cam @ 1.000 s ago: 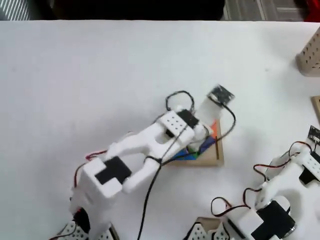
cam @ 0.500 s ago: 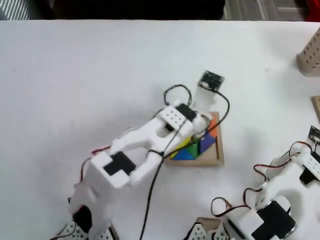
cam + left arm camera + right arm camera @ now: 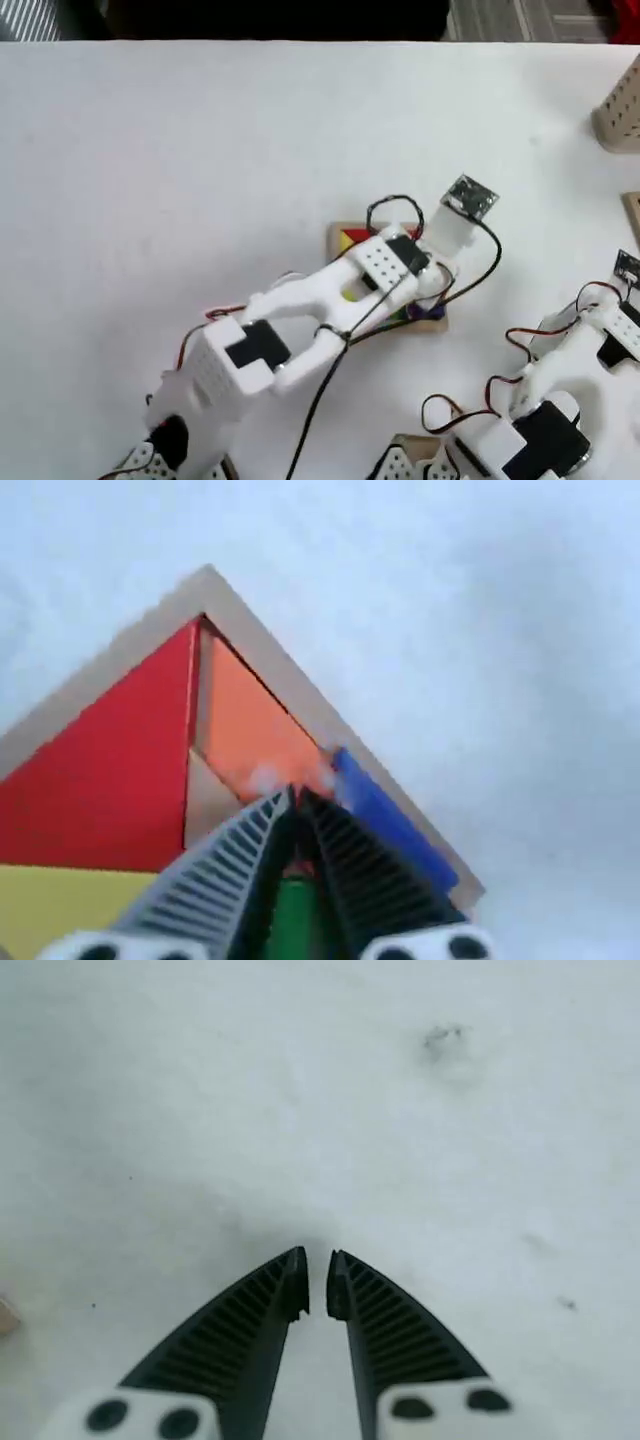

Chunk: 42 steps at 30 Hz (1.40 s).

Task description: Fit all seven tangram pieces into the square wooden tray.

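Table (image 3: 200,150): wide white surface left of tray
Tray (image 3: 337,232): right of table's centre, mostly under left arm (image 3: 330,290)
Orange piece (image 3: 250,730): in tray corner; blue piece (image 3: 385,815) at rim, blurred
Left gripper (image 3: 297,798): closed above orange piece
Right gripper (image 3: 317,1288): closed, by table's right edge

high: overhead, downward | left wrist: near tray (image 3: 300,695), shared with high | right wrist: near table (image 3: 400,1110)
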### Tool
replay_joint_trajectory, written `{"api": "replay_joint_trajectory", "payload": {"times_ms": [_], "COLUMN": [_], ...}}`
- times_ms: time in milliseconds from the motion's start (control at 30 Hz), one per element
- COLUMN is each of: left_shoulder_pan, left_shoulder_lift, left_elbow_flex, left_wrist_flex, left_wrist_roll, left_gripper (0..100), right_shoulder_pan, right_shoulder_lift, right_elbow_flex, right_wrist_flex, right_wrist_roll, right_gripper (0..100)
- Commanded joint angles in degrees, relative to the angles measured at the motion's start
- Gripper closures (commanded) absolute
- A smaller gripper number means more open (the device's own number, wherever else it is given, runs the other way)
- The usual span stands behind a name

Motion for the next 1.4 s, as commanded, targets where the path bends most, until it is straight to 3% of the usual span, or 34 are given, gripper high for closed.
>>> {"api": "replay_joint_trajectory", "payload": {"times_ms": [0, 200, 467, 700, 900, 1133, 1367], "left_shoulder_pan": [1.5, -0.1, -5.8, -15.1, -27.2, -38.5, -41.8], "left_shoulder_lift": [-0.7, -8.2, -31.3, -46.1, -52.9, -59.6, -60.6], "left_elbow_flex": [-1.9, 0.8, 18.8, 32.6, 43.6, 56.1, 59.2], "left_wrist_flex": [0.9, 2.6, -0.9, -2.0, -3.7, -9.8, -9.8], "left_wrist_roll": [-0.5, -0.5, -1.0, -2.3, -10.0, -11.0, -11.1], "left_gripper": [97, 97, 97, 97, 97, 97, 97], "right_shoulder_pan": [-0.7, -0.7, -0.7, -2.4, -6.5, -15.4, -17.8], "right_shoulder_lift": [-0.1, -0.1, -0.1, -0.3, -0.7, -0.7, -0.7], "right_elbow_flex": [-1.0, -0.9, -0.9, -0.1, 0.0, -4.8, -10.0], "right_wrist_flex": [-0.8, -0.8, -0.8, -0.6, 2.0, 11.2, 14.5], "right_wrist_roll": [0.4, 0.4, 0.4, 0.5, 4.0, 3.7, -1.1], "right_gripper": [95.9, 96.0, 96.1, 96.1, 98.3, 98.0, 98.0]}}
